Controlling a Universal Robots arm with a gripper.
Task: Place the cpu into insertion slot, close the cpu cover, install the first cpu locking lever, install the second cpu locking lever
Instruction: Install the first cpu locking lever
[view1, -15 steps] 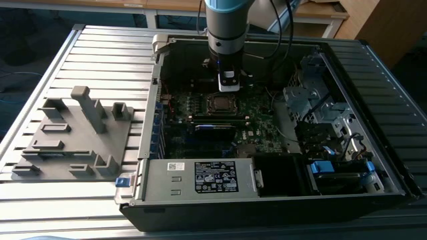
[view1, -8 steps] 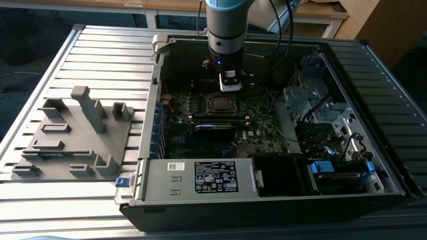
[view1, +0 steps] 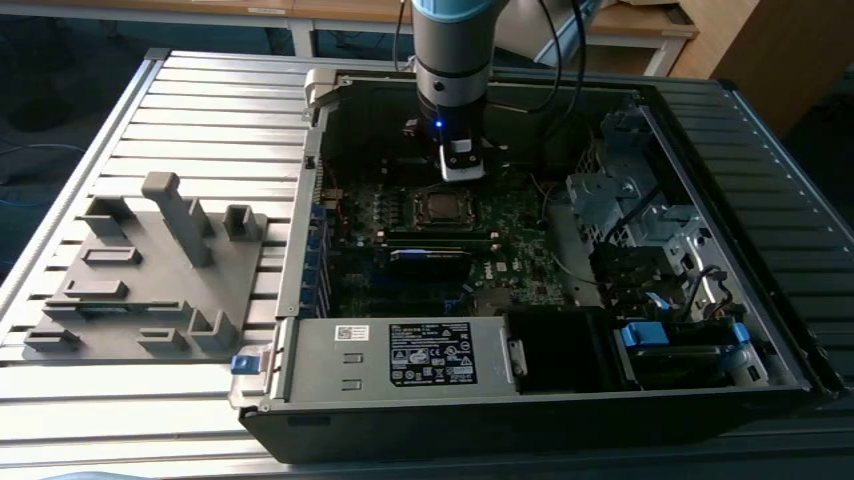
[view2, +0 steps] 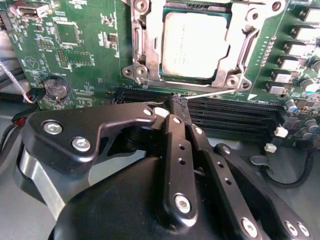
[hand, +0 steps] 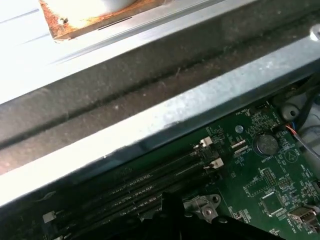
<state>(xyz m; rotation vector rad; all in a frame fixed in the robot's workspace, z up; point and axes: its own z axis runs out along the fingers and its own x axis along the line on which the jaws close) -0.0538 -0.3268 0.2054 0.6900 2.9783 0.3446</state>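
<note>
**At the socket's edge: claw narrow, tips at the lever**

Low inside the open computer case (view1: 747, 130), the gripper (view2: 176, 102) has its black fingers drawn together to a narrow point. In the second wrist view we see that point sitting at the free end of a thin silvery locking lever (view2: 220, 93), which runs along the near side of the socket. We cannot tell whether the tips pinch the wire or merely touch it.

Just past the tips lies the insertion slot (view2: 197, 80), and the cpu (view2: 195, 45) is seated in it, dull silver top facing up. The cpu cover (view2: 150, 40) lies flat over it, framing the chip through its cut-out centre. Between claw and socket run the long black memory slots (view2: 235, 117) — the fingers hang right over them. Off to one side on the green motherboard (view2: 80, 30) we make out a round coin battery (view2: 56, 87).

From the exterior view, the arm comes straight down with the gripper just behind the socket. The case also holds a grey power supply (view1: 400, 355) at its front and a metal drive cage (view1: 614, 190) toward the exterior view's right. Outside the case, on the slatted table (view1: 200, 100), sits a grey fixture plate (view1: 147, 270) with upright blocks — well apart from the claw, on the exterior view's left.
</note>
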